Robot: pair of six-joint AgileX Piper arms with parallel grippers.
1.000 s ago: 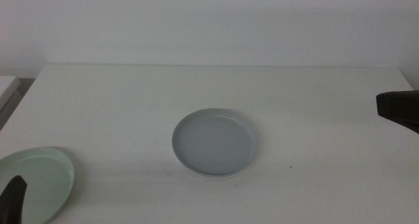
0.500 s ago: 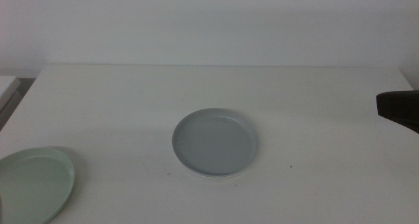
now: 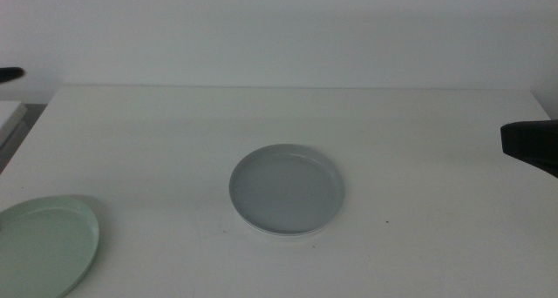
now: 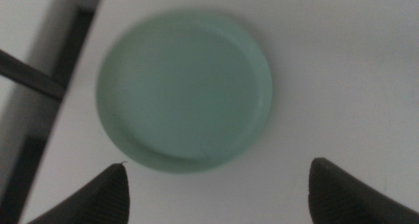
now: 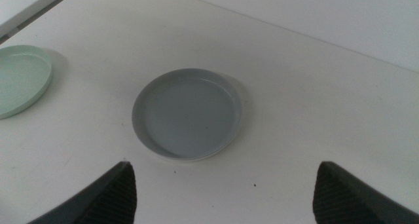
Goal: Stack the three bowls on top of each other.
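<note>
White tabletop (image 3: 174, 132) fills most of what we see, matte and unmarked. On it, near the centre, sits the grey bowl (image 3: 286, 190); a thin pale rim shows under its near edge, which we judge to be the white bowl (image 3: 288, 233) already nested beneath it, though we cannot be sure from so little. The mint bowl (image 3: 45, 246) lies flat and alone at the near left corner, well apart from the grey one.

The left tool (image 4: 216, 191) hangs above the mint bowl (image 4: 184, 96) with its jaws spread wide, holding nothing; in its own camera the bowl lies just ahead of the jaw tips, not between them. The right tool (image 5: 222, 191) waits at the right side, its jaws also wide and empty, looking toward the grey bowl (image 5: 188, 112) from some way off.

We judge the left arm far nearer the mint bowl, so the pick falls to it: the tool needs to come forward over a rim, then carry the bowl right to the stack. A round bowl offers no long axis to align with.

We can read no brand, label or writing anywhere.
</note>
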